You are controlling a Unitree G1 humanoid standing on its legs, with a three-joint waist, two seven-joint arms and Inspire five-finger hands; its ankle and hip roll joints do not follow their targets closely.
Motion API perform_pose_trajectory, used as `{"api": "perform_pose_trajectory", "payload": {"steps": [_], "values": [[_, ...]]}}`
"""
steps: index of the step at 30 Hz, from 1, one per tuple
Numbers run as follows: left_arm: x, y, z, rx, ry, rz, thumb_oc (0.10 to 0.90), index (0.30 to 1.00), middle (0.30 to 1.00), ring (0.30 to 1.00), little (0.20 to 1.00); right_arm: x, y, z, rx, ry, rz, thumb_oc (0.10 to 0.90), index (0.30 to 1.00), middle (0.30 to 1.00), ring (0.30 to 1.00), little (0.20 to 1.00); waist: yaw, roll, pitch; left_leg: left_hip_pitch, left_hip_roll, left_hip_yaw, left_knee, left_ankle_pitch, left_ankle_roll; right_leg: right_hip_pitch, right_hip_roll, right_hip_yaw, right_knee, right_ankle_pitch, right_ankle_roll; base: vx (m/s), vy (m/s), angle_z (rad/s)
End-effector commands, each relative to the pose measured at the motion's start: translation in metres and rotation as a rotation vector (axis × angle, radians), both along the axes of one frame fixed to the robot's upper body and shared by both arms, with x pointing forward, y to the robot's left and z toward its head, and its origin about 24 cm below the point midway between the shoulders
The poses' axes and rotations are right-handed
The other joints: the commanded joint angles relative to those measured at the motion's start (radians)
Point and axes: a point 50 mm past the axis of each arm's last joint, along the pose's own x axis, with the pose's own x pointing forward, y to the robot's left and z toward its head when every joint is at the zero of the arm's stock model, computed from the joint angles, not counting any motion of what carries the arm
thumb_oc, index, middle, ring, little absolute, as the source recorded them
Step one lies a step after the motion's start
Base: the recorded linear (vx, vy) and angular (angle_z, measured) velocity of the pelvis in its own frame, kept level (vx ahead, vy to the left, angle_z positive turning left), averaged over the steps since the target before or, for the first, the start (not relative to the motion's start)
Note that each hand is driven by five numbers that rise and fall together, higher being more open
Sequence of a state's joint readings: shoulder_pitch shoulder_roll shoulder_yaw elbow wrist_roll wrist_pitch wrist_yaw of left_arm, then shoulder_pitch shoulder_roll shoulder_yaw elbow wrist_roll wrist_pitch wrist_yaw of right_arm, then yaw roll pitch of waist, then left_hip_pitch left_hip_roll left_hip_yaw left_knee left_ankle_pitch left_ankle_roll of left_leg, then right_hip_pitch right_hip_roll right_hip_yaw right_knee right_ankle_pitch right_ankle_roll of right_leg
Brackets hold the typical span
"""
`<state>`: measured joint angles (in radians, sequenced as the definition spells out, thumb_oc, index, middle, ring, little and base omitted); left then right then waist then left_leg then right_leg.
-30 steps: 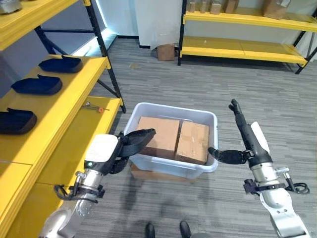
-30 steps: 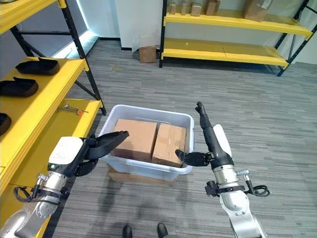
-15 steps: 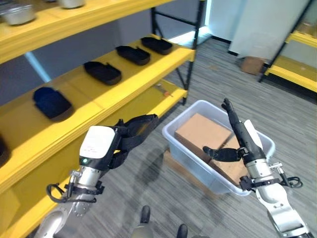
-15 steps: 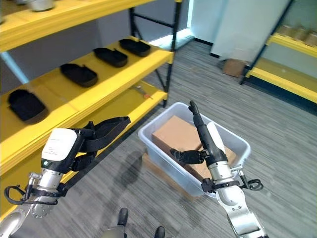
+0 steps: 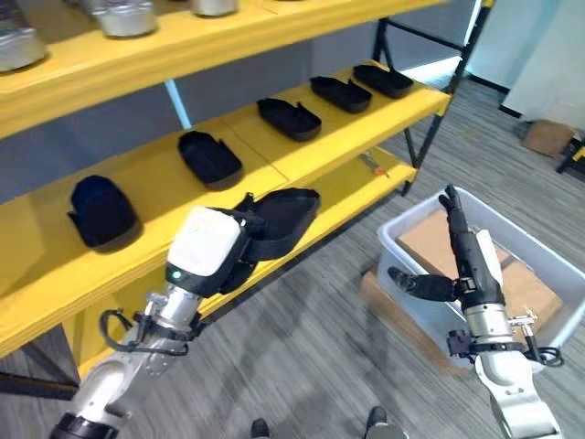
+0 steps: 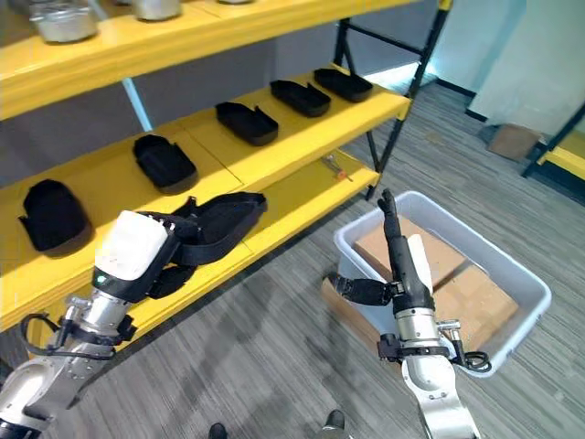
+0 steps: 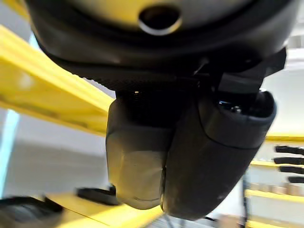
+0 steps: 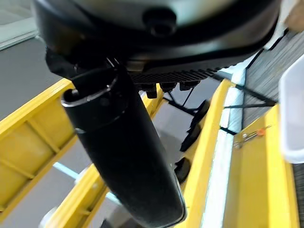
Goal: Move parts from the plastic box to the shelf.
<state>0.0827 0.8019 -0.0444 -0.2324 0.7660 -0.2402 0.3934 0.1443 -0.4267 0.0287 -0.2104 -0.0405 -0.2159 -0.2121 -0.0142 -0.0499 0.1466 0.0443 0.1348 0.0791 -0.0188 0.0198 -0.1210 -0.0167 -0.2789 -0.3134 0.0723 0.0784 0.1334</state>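
L hand [image 5: 239, 240] at about 8 o'clock has its fingers curled round a black part [image 5: 281, 213], held in the air just in front of the yellow shelf [image 5: 302, 160]; R hand [image 5: 454, 271] at 4 o'clock is spread, fingers straight ahead, thumb out sideways, holding nothing. Behind the R hand, approx 3 o'clock, the plastic box [image 5: 535, 245] sits on a cardboard box, w/ cardboard boxes [image 5: 437, 249] inside. Farther off, 10 to 1 o'clock, more black parts [image 5: 208, 157] lie in a row along the shelf's middle level, metal containers [image 5: 125, 14] on the level above.
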Motion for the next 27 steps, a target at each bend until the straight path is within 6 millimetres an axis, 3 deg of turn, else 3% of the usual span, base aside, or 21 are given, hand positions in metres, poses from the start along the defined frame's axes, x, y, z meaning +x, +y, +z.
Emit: {"api": "perform_pose_trajectory", "payload": {"steps": [1,2,9,11,12,13,16,18,19,20,23,25,27], "values": [[-0.009,-0.011,0.051,-0.063,-0.373,-0.068,0.4,0.3,0.3,0.3,0.3,0.006,0.002,0.042,-0.075,-0.224,0.049,0.9,1.0,1.0,1.0,1.0,-0.007,0.023,-0.116,-0.005,0.069,0.0,-0.048,0.026,0.018,-0.018,-0.006,-0.002,0.032,-0.025,0.033,-0.01,0.131,0.13],[-0.01,-0.011,0.051,-0.061,-0.373,-0.067,0.4,0.3,0.3,0.3,0.3,0.006,0.002,0.042,-0.074,-0.224,0.05,0.9,1.0,1.0,1.0,1.0,-0.008,0.02,-0.116,-0.006,0.066,0.0,-0.046,0.025,0.02,-0.017,-0.009,-0.002,0.03,-0.023,0.035,0.01,0.148,0.16],[-0.023,0.009,0.057,-0.02,-0.476,0.054,0.4,0.3,0.3,0.3,0.3,0.015,0.018,0.039,-0.068,-0.217,0.087,0.9,1.0,1.0,1.0,1.0,0.055,-0.028,-0.121,-0.019,-0.069,-0.03,-0.034,-0.032,0.088,0.0,-0.1,0.016,-0.031,0.082,0.091,0.03,0.218,0.1],[-0.025,0.013,0.059,-0.011,-0.496,0.081,0.4,0.3,0.3,0.3,0.3,0.017,0.024,0.038,-0.063,-0.214,0.098,0.9,1.0,1.0,1.0,1.0,0.073,-0.041,-0.12,-0.02,-0.111,-0.037,-0.026,-0.05,0.108,0.001,-0.129,0.029,-0.029,0.116,0.103,0.07,0.288,0.05],[-0.022,0.013,0.06,-0.014,-0.502,0.083,0.4,0.3,0.3,0.3,0.3,0.017,0.025,0.036,-0.057,-0.212,0.084,0.9,1.0,1.0,1.0,1.0,0.079,-0.051,-0.108,-0.043,-0.145,-0.064,0.013,-0.073,0.13,0.011,-0.146,0.073,-0.012,0.135,0.105,0.04,0.231,0.12],[-0.022,0.013,0.06,-0.014,-0.503,0.082,0.4,0.3,0.3,0.3,0.3,0.017,0.025,0.036,-0.057,-0.214,0.083,0.9,1.0,1.0,1.0,1.0,0.079,-0.053,-0.107,-0.049,-0.148,-0.064,0.017,-0.069,0.131,0.007,-0.149,0.073,-0.012,0.139,0.103,0.06,0.213,0.23],[-0.016,0.005,0.061,-0.032,-0.497,0.036,0.4,0.3,0.3,0.3,0.3,0.015,0.019,0.033,-0.069,-0.205,0.05,0.9,1.0,1.0,1.0,1.0,0.058,-0.038,-0.105,-0.073,-0.178,-0.127,0.017,-0.051,0.152,-0.013,-0.09,0.212,0.042,0.124,0.067,0.04,0.169,0.85],[-0.009,-0.001,0.059,-0.057,-0.465,-0.002,0.4,0.3,0.3,0.3,0.3,0.01,0.013,0.029,-0.071,-0.184,0.03,0.9,1.0,1.0,1.0,1.0,0.021,-0.014,-0.1,-0.075,-0.194,-0.199,-0.015,-0.009,0.171,-0.067,0.035,0.353,0.153,0.074,0.021,0.09,0.25,1.25],[-0.008,-0.003,0.056,-0.062,-0.436,-0.012,0.4,0.3,0.3,0.3,0.3,0.008,0.011,0.027,-0.084,-0.169,0.037,0.9,1.0,1.0,1.0,1.0,-0.003,0.009,-0.093,-0.055,-0.194,-0.234,-0.035,0.005,0.182,-0.116,0.151,0.398,0.21,0.001,-0.022,0.21,0.205,1.15],[-0.008,-0.003,0.055,-0.063,-0.421,-0.015,0.4,0.3,0.3,0.3,0.3,0.007,0.011,0.025,-0.087,-0.162,0.042,0.9,1.0,1.0,1.0,1.0,-0.012,0.013,-0.089,-0.035,-0.194,-0.247,-0.048,0.0,0.186,-0.147,0.202,0.394,0.221,-0.042,-0.035,0.19,0.147,1.11],[-0.009,0.0,0.051,-0.087,-0.407,0.01,0.4,0.3,0.3,0.3,0.3,0.006,0.011,0.023,-0.072,-0.156,0.05,0.9,1.0,1.0,1.0,1.0,-0.014,0.001,-0.072,-0.008,-0.214,-0.243,-0.058,-0.004,0.192,-0.214,0.278,0.298,0.177,-0.038,-0.044,0.12,0.008,0.26],[-0.01,0.0,0.049,-0.104,-0.409,0.022,0.4,0.3,0.3,0.3,0.3,0.006,0.011,0.022,-0.066,-0.155,0.051,0.9,1.0,1.0,1.0,1.0,-0.022,-0.002,-0.067,0.004,-0.22,-0.242,-0.052,-0.012,0.187,-0.226,0.293,0.248,0.121,-0.021,-0.038,0.11,-0.008,0.18],[-0.01,-0.001,0.048,-0.116,-0.41,0.023,0.4,0.3,0.3,0.3,0.3,0.006,0.011,0.022,-0.066,-0.158,0.051,0.9,1.0,1.0,1.0,1.0,-0.034,-0.005,-0.066,0.003,-0.225,-0.253,-0.036,-0.019,0.182,-0.2,0.294,0.251,0.075,-0.013,-0.036,0.08,-0.038,0.5]]}}
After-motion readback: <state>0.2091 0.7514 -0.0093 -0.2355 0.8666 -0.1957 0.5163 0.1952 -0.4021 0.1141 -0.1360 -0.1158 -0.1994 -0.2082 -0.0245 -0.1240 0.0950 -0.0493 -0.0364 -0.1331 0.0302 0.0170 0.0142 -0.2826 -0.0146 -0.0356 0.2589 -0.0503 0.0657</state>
